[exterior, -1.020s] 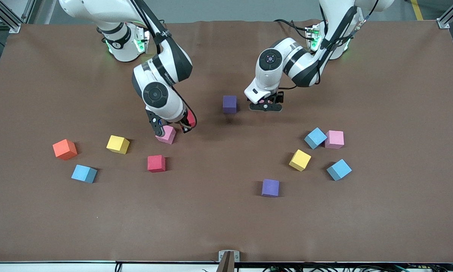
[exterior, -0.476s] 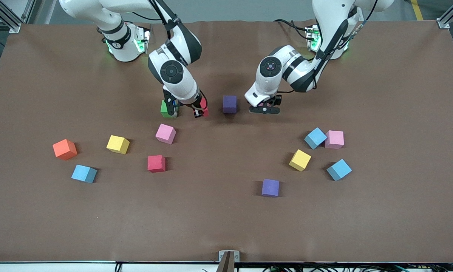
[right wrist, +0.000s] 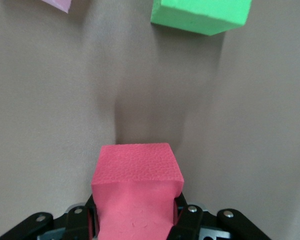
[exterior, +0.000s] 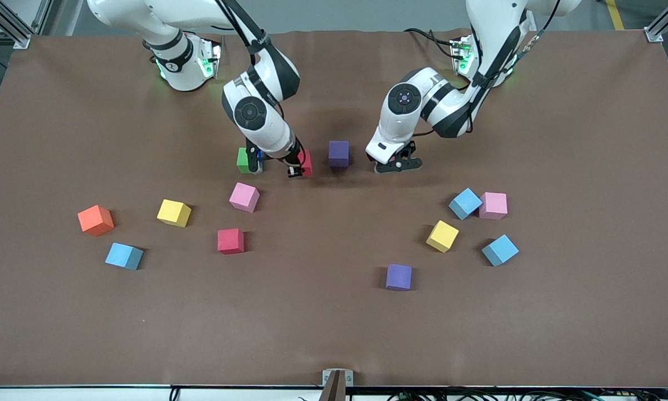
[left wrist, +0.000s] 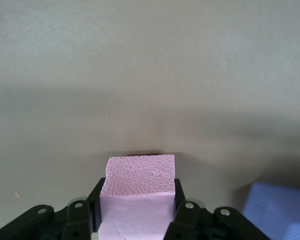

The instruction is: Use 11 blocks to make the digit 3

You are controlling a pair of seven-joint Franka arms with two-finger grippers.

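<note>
1. The right gripper (exterior: 296,165) is largely hidden under its own wrist in the front view; only a sliver of a red block (exterior: 306,162) shows beside it. The right wrist view shows this red block (right wrist: 137,192) clamped between the fingers, its lower part cut off by the frame.
2. The left gripper (exterior: 396,165) is also mostly masked by its arm. The left wrist view shows a pink block (left wrist: 137,197) squeezed between the black fingers (left wrist: 181,207); whether it rests on the table (exterior: 334,334) cannot be told.
3. A light blue patch (left wrist: 277,210) sits cut off at the corner of the left wrist view; what it belongs to is unclear.
4. The green block (exterior: 245,160) is half covered by the right arm; a purple block (exterior: 339,153) stands between the two grippers, apart from both.
5. The strip of table nearest the front camera is bare, as are both ends along the edges.
6. Toward the right arm's end lie an orange cube (exterior: 95,219), a yellow block (exterior: 173,213), a light blue block (exterior: 123,256), a second pink block (exterior: 244,197) and a second red block (exterior: 230,240), all well apart.
7. Toward the left arm's end a light blue block (exterior: 465,203) touches a pink block (exterior: 493,205); a yellow block (exterior: 442,236), another light blue block (exterior: 500,250) and a second purple block (exterior: 399,277) lie near.
8. All are matte, plain-faced cubes.
</note>
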